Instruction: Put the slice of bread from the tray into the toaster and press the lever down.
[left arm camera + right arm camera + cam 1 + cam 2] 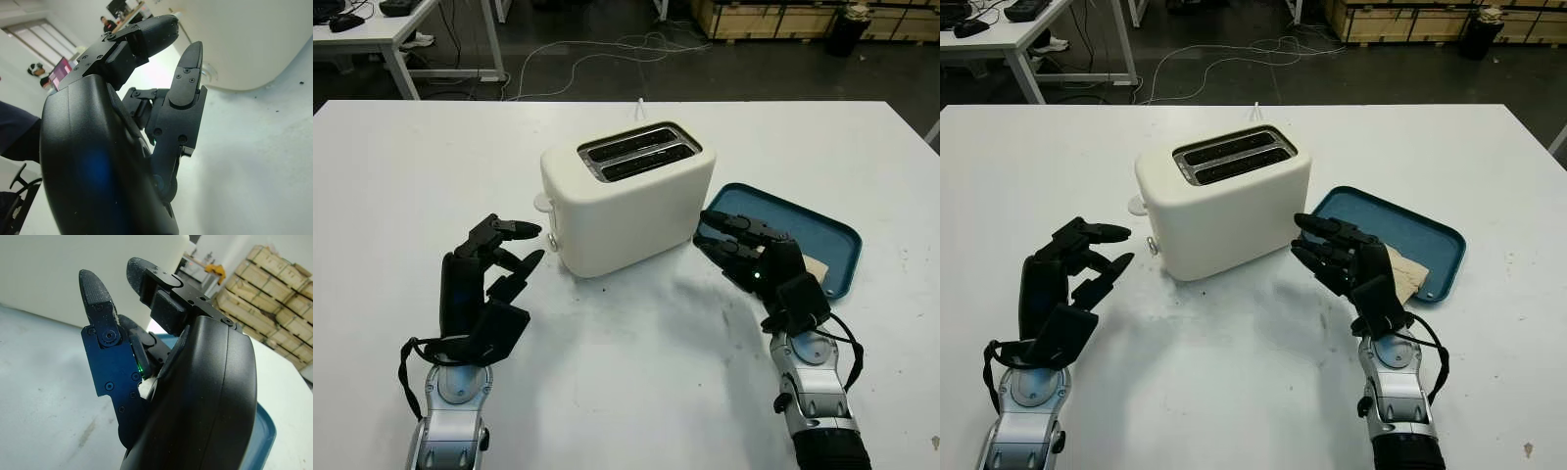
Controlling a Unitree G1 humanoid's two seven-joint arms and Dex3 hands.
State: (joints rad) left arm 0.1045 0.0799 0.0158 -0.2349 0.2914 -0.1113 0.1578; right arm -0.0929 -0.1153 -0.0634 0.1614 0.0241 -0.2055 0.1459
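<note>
Nearest: right hand [1337, 257], held up above the desk [1234, 392], holding nothing, fingers stretched forward toward the toaster. Left hand [494, 269] also holding nothing, up off the desk on the other side of the toaster, fingertips pointing at its end.

Just behind and to the outer side of the right hand: slice of bread [1410, 276], lying flat in the near corner of the blue tray [1430, 240]. Much closer to the right hand than to the left one. So probably a job for the right hand: a short turn outward and down to reach it. Bread not yet picked up.

A bit further, between the two hands: white toaster [622, 201], two long slots on top, both looking empty. Slots running across, from the left hand's side toward the tray side. Lever [542, 203] at the end close to the left hand, looking up, not pressed.

Hard to see: most of the bread, covered by the right hand and wrist. Only a pale corner peeking out, so shape and long side impossible to tell.
</note>
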